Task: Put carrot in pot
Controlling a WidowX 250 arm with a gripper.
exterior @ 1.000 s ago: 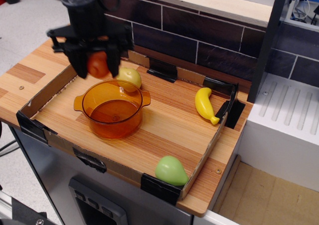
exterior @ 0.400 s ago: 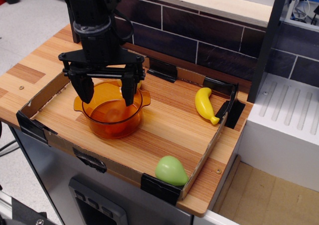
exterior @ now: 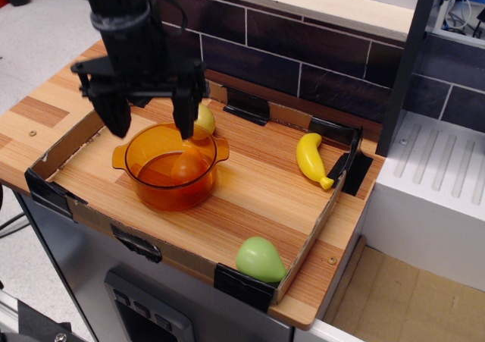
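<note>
Nearest us, a green pear (exterior: 260, 258) sits untouched on the tabletop (exterior: 258, 198). Beyond it, we see the carrot (exterior: 189, 166) resting inside the pot (exterior: 171, 165). Above, our claw (exterior: 149, 118) hangs released and empty; we judge the task essentially done.

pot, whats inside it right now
The carrot lies inside the pot, toward its right side, seen through the clear orange wall. Nothing else shows in it. The open end effector above covers part of the far rim.
</note>
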